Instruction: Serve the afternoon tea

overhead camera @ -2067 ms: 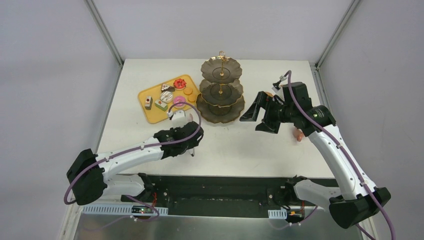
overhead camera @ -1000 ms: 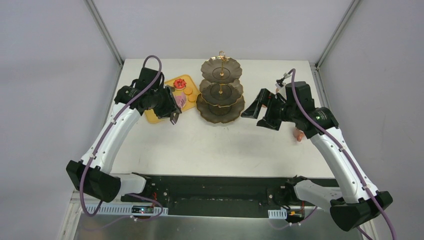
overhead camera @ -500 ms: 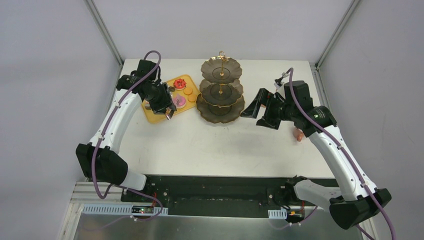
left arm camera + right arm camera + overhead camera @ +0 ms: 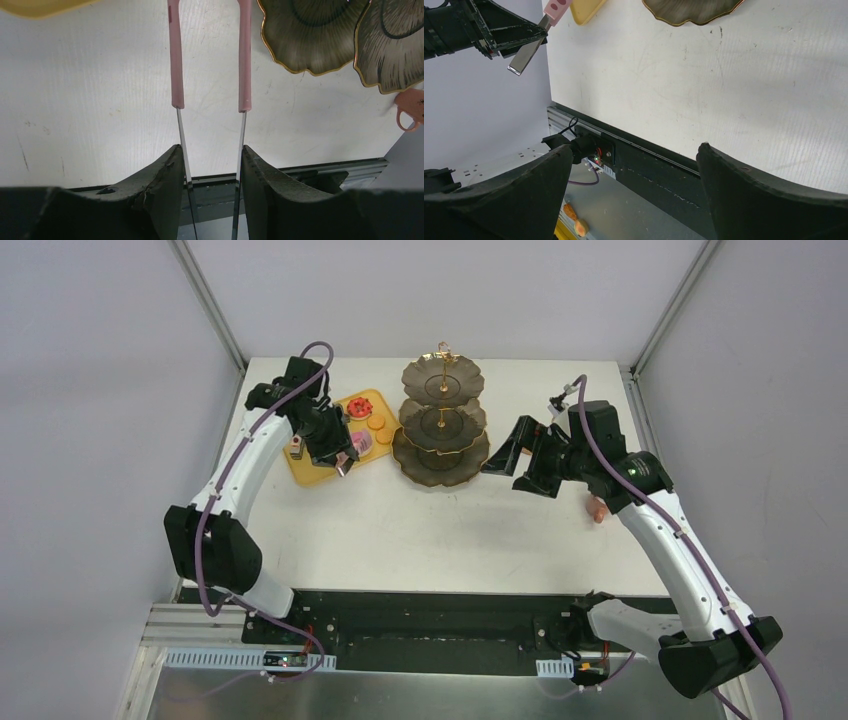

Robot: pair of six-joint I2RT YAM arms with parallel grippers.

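Observation:
The dark three-tier stand (image 4: 441, 430) with a gold rod stands at the table's back middle, its tiers bare. Small cakes (image 4: 359, 407) and orange cookies (image 4: 377, 423) lie on a yellow tray (image 4: 305, 472) to its left. My left gripper (image 4: 335, 448) hovers over the tray's near right part, shut on pink-tipped metal tongs (image 4: 176, 65). The tongs' arms stand apart and hold nothing. My right gripper (image 4: 505, 465) is open and empty just right of the stand. A pinkish cup (image 4: 597, 508) sits by my right arm. The blue-grey cup and the coasters are out of view.
In the left wrist view the stand's scalloped tiers (image 4: 310, 35) and the pink cup (image 4: 412, 107) lie to the right of the tongs. In the right wrist view the tongs (image 4: 531, 50) and the tray's corner (image 4: 586, 12) show at the top left, and the table's front edge (image 4: 634, 145) runs below.
My left arm has swung from the table's front middle up to the yellow tray, carrying the tongs, and has shifted slightly left. My right arm has barely moved.

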